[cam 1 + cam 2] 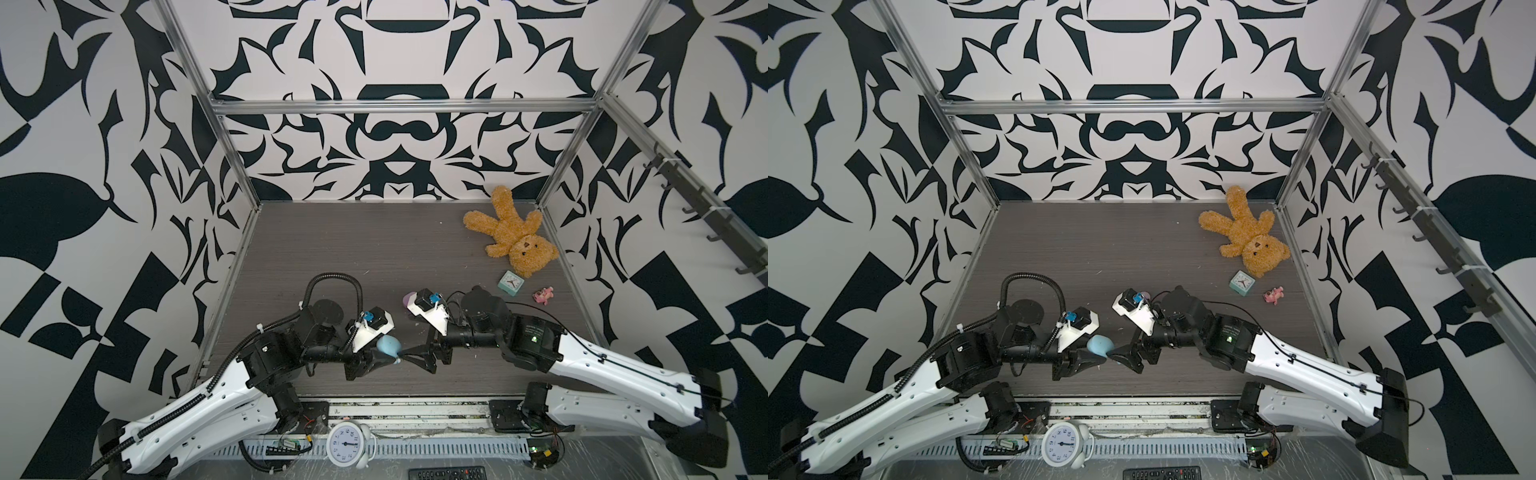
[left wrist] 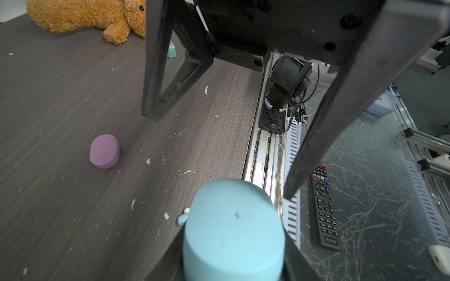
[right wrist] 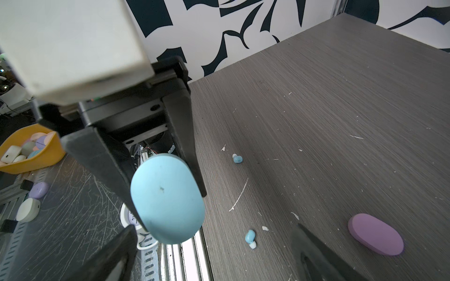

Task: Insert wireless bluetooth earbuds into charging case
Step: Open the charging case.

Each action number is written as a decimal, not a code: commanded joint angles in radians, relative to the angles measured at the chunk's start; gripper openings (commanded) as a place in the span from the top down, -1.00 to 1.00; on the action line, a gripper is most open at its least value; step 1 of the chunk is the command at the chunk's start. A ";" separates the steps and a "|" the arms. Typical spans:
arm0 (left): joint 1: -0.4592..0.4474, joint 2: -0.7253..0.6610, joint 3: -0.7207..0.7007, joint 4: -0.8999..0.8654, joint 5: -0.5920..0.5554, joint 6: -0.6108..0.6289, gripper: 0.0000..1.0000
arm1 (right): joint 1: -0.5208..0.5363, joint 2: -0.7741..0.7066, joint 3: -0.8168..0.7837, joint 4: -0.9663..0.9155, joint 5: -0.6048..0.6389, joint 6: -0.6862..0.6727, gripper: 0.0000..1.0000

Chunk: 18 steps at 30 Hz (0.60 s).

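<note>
My left gripper (image 2: 233, 245) is shut on a pale blue oval charging case (image 2: 233, 226), holding it well above the table's front part; the case shows in both top views (image 1: 388, 345) (image 1: 1099, 345). My right gripper (image 3: 215, 226) stands open, facing the case (image 3: 168, 199) at close range, nothing between its fingers. Two pale blue earbuds (image 3: 238, 159) (image 3: 250, 237) lie loose on the dark table; one earbud (image 2: 182, 218) peeks out beside the held case. A closed purple case (image 3: 375, 234) (image 2: 104, 151) lies flat further in. No pink earbuds show.
A brown teddy bear (image 1: 509, 235), a small mint clock (image 1: 510, 283) and a pink toy (image 1: 543, 294) lie at the back right. White scraps litter the table. Past the front rail are a white alarm clock (image 1: 345, 442), a remote (image 2: 325, 206) and a yellow bin (image 3: 31, 148) of cases.
</note>
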 commanded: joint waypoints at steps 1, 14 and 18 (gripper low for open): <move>0.002 0.008 0.032 -0.020 0.035 -0.011 1.00 | 0.014 0.010 -0.003 0.038 0.015 -0.032 -0.99; 0.002 0.004 0.031 -0.022 0.061 -0.007 1.00 | 0.031 0.020 -0.009 0.019 0.155 -0.056 -1.00; 0.002 -0.002 0.025 -0.020 0.090 0.002 1.00 | 0.031 0.025 -0.007 0.019 0.227 -0.070 -1.00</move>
